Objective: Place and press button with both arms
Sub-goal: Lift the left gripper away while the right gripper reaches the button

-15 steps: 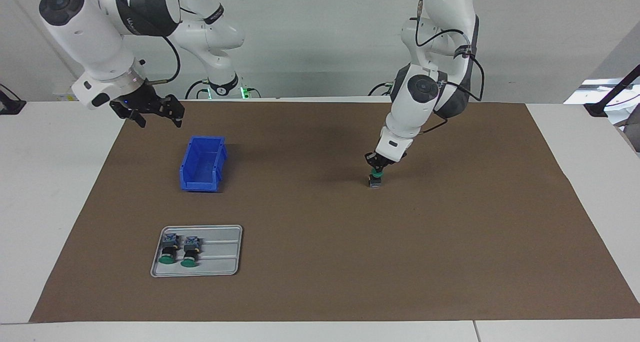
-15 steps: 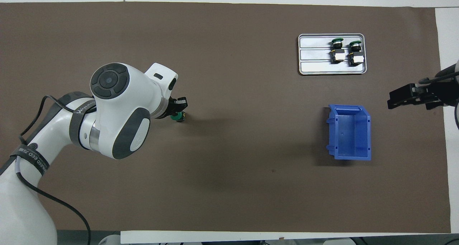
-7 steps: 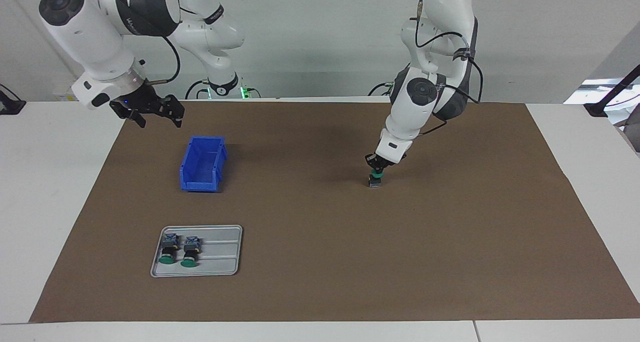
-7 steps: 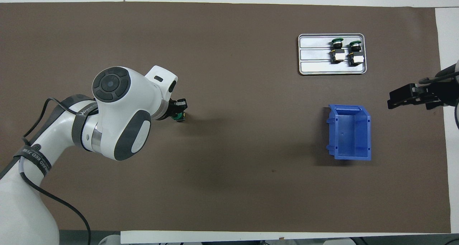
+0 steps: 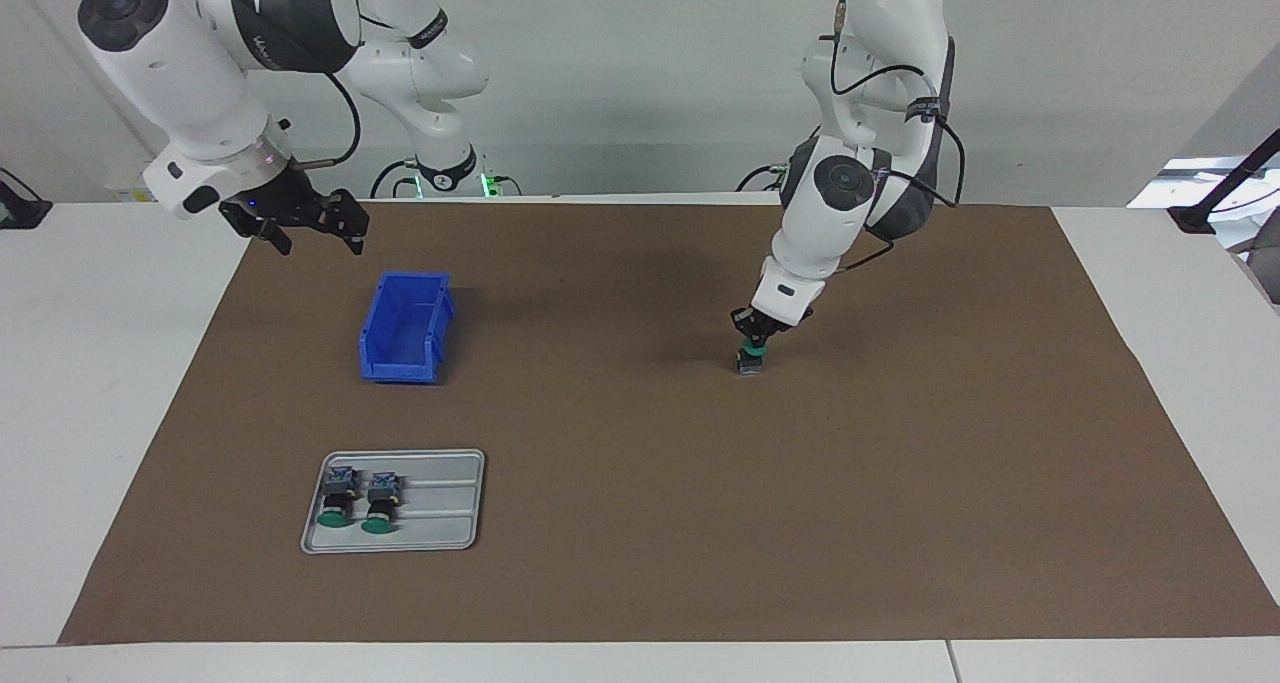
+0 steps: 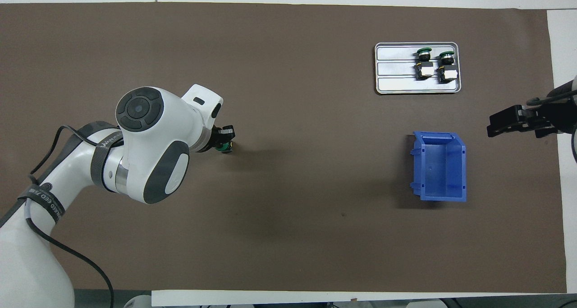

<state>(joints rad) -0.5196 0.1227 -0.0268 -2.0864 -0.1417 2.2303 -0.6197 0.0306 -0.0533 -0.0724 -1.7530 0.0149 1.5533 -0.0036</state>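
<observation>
Here the left claw [image 5: 752, 341] sits low at centre-right of the facing view, its fingertips pressed together on the green cap of the button [image 5: 750, 360], which stands upright on the brown mat [image 5: 700, 523] covering the worktop [image 5: 70, 363]. In the overhead view the same button [image 6: 224, 147] shows as a small green spot at centre-left, just past the left arm's white wrist. The right claw [image 5: 305, 225] hangs in the air at the upper left of the facing view, over the mat's edge, fingers spread and holding nothing; that arm waits. Below it in the frame stands a blue bin [image 5: 405, 328], open side up. At lower left lies a grey tray [image 5: 440, 503] with two more green-capped buttons [image 5: 355, 498] on their sides, next to each other.
</observation>
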